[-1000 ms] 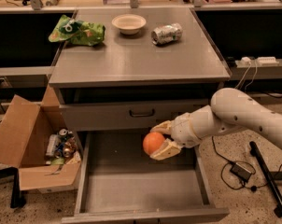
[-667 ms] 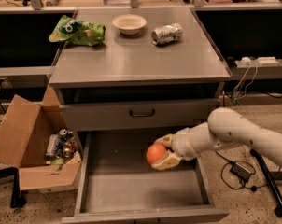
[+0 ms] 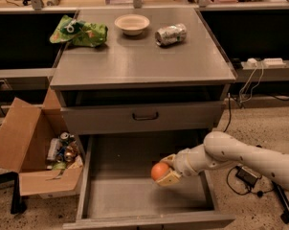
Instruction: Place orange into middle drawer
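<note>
No writing can be read anywhere: the crushed silver can on top of the cabinet shows a label that cannot be made out, and the crumpled green bag at the cabinet top's far left corner shows no legible print either. A cream bowl stands between the bag and the can, near the cabinet's back edge.

The white arm comes in from the right of the cabinet, low to the floor. It runs leftward over the right side wall of the middle drawer, which is pulled out from the cabinet's lower front. The arm tapers to a wrist that points left and slightly down.

The gripper hangs over the right half of the open drawer, above its bare grey floor. Its tan fingers are clamped on the orange, one above the fruit and one below. The orange sits at the gripper's left tip, bulging out toward the drawer's middle, held clear of the tray floor.

Above the open drawer, a closed drawer front carries a small black handle. A cardboard box of mixed items stands open on the floor to the left of the cabinet.
</note>
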`<state>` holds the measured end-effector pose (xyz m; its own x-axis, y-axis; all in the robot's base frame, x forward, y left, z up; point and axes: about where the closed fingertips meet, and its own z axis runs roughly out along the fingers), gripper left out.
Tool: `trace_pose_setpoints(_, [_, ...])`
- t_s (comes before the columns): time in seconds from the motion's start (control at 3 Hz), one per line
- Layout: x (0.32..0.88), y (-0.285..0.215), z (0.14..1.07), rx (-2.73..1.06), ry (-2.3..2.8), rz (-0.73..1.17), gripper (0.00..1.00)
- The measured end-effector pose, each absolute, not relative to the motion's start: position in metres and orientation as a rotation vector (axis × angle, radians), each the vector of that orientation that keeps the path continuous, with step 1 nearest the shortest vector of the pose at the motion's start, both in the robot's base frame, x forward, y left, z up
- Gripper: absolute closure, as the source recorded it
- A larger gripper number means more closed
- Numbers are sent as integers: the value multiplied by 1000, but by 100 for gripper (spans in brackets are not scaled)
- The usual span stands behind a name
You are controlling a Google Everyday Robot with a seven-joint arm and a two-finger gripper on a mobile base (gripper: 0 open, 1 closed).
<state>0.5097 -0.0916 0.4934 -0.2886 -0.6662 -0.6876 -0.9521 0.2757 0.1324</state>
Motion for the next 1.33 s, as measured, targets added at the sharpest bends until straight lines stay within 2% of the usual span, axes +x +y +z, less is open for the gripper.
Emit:
trace_pose_setpoints(0.33, [513, -99, 445, -1427, 2142, 750, 97])
trace_pose_setpoints(1.0, [518, -105, 413, -1418, 2226, 766, 50])
trace_pose_setpoints(1.33, [519, -103, 408, -1431, 2235, 762, 20])
